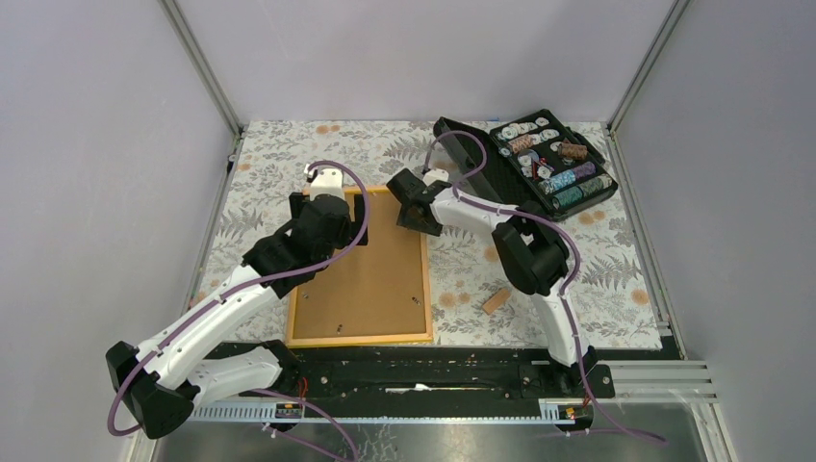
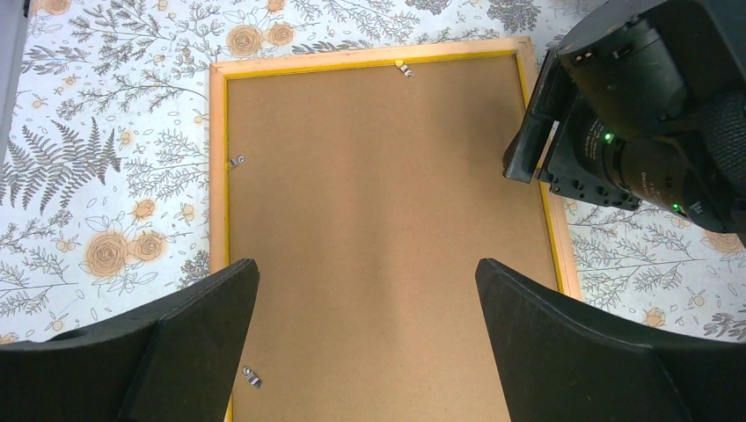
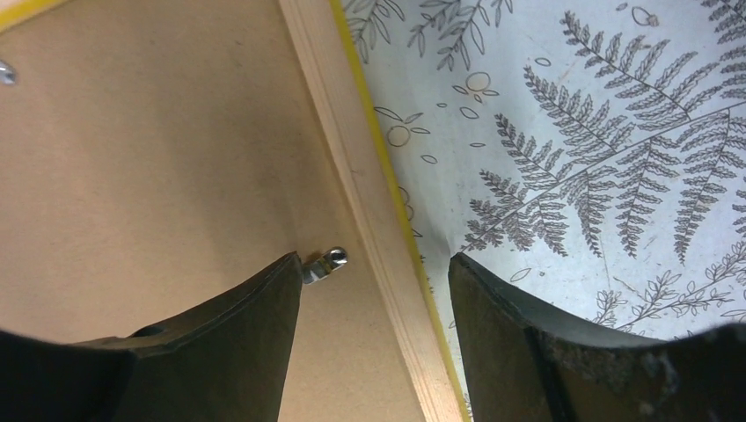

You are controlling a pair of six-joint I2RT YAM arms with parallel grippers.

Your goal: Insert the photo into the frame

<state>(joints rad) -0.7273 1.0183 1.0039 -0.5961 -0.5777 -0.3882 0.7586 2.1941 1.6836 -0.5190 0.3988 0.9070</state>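
The frame [image 1: 375, 289] lies face down on the floral cloth, its brown board back up inside a thin orange-yellow border. The photo is out of view. My left gripper [image 1: 322, 192] hovers above the frame's far left part; in the left wrist view it [image 2: 367, 264] is wide open over the bare board [image 2: 369, 158]. My right gripper [image 1: 409, 197] is low at the frame's far right edge. Its jaws [image 3: 374, 258] stand open astride the wooden rail [image 3: 352, 176], one finger over the board and one over the cloth. The inner fingertip touches a small metal turn clip [image 3: 325, 264].
An open black case of chips [image 1: 539, 164] stands at the back right. A small wooden block [image 1: 496, 300] lies on the cloth right of the frame. More metal clips [image 2: 236, 162] sit along the frame's inner edge. Grey walls enclose the table.
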